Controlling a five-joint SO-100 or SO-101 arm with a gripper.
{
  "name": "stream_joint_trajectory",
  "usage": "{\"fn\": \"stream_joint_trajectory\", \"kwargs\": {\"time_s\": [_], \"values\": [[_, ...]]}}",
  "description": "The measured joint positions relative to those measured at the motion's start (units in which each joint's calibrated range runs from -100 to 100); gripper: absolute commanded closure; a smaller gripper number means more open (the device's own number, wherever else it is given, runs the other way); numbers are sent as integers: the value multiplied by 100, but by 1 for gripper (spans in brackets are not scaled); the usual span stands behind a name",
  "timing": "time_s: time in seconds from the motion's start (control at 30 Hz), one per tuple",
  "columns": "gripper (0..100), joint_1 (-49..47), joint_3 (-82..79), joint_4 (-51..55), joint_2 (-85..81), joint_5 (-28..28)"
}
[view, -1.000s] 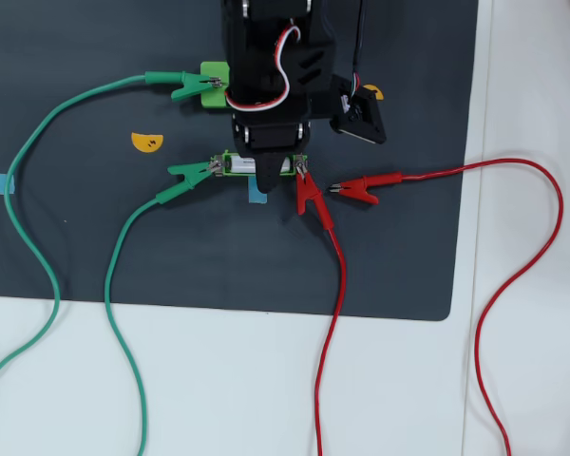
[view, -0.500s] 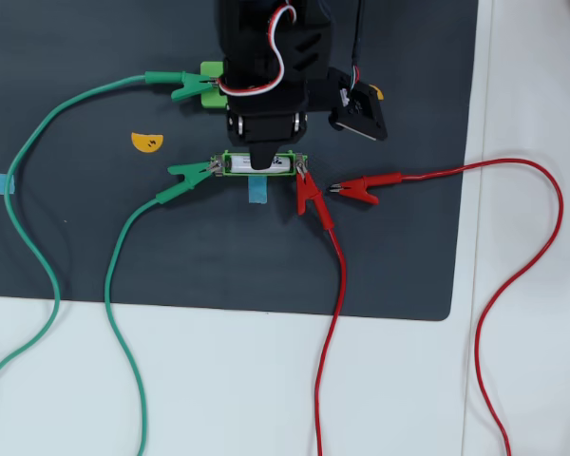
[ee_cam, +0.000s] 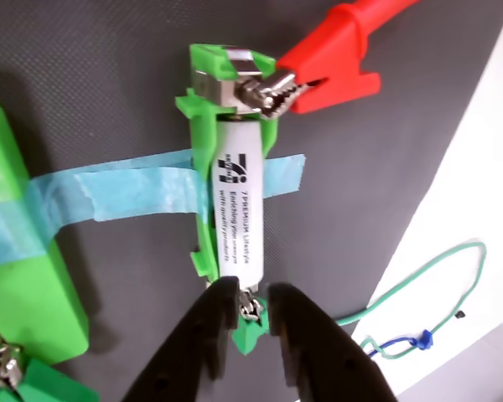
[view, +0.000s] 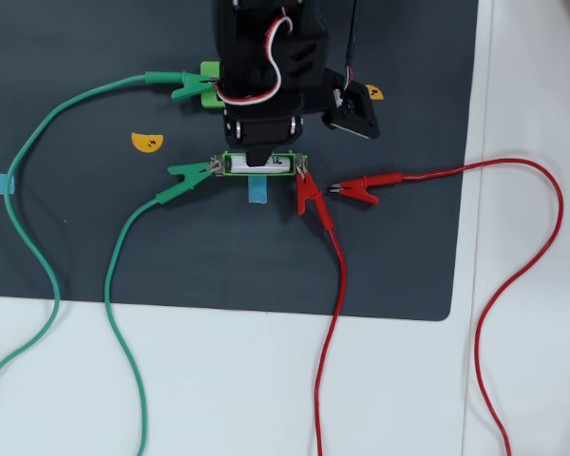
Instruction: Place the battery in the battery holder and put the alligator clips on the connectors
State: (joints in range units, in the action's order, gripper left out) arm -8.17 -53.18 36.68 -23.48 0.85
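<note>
The white battery lies in the bright-green battery holder on the dark mat; both show small in the overhead view. A red alligator clip bites the silvery connector at one end. A green alligator clip is on the other end; its metal jaws show between my fingers. My gripper stands at that end with its black fingers slightly apart, gripping nothing that I can see. A second red clip lies loose on the mat.
The wider green plate has a green clip on it. Blue tape holds the holder down. Red wires and green wires trail over the mat's edge onto the white table. Yellow sticker.
</note>
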Motion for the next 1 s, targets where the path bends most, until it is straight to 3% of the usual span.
{"fn": "stream_joint_trajectory", "kwargs": {"time_s": [0.27, 1.0], "values": [[99, 0, 0, -480, 428, 0], [99, 0, 160, -515, 1100, 0]]}}
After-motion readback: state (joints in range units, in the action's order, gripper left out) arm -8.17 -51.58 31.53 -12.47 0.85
